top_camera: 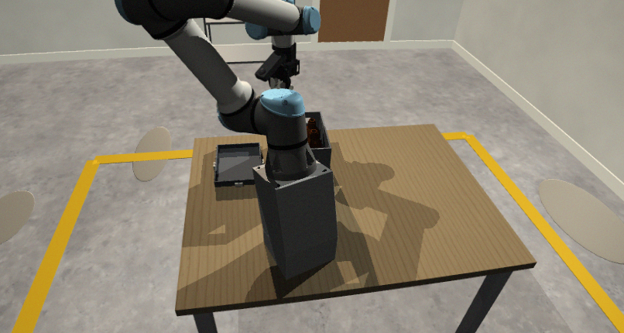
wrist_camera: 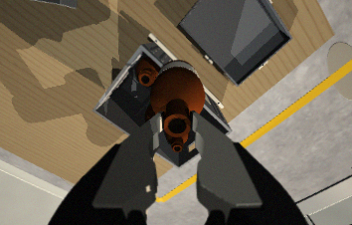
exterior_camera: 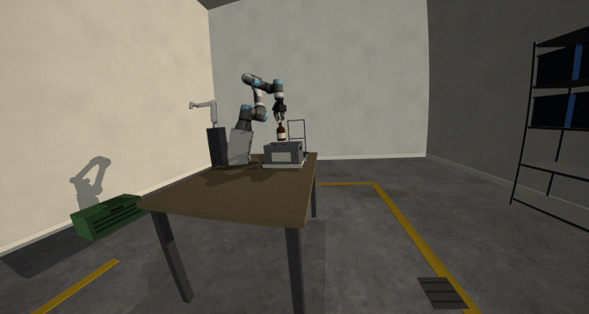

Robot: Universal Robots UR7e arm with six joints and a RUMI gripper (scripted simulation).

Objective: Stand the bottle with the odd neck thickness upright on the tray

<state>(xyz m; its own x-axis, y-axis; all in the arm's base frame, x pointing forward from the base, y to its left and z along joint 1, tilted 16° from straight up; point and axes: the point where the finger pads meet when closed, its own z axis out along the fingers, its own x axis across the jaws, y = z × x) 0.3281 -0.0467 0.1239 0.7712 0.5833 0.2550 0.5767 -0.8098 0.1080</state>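
Right above the crate (top_camera: 323, 132) (exterior_camera: 283, 154) (wrist_camera: 113, 119), a brown bottle (exterior_camera: 280, 133) (wrist_camera: 178, 95) with a pale label hangs upright in the air, its neck clamped between the two fingers of the gripper (top_camera: 281, 85) (exterior_camera: 279, 120) (wrist_camera: 177, 112). From the side I can see its base is above the crate's rim. Under it, other brown bottles (top_camera: 313, 135) (wrist_camera: 146, 75) stand inside the crate, though the hanging one hides some of them from the wrist's side. I cannot tell whether the held bottle's neck is thicker or thinner than the rest. The tray (top_camera: 238, 181) (wrist_camera: 236, 80) lies flat beside the crate, with a strip of wood between them, and no bottle stands on it. Both sit on the wooden table (top_camera: 406, 190) (exterior_camera: 247, 192) (wrist_camera: 7, 119), near the grey pedestal (top_camera: 301, 225) (exterior_camera: 240, 147) that carries the arm (top_camera: 200, 64) (exterior_camera: 259, 96). Farther out, yellow lines (top_camera: 56, 230) (exterior_camera: 400, 212) (wrist_camera: 300, 102) run along the floor around the table.
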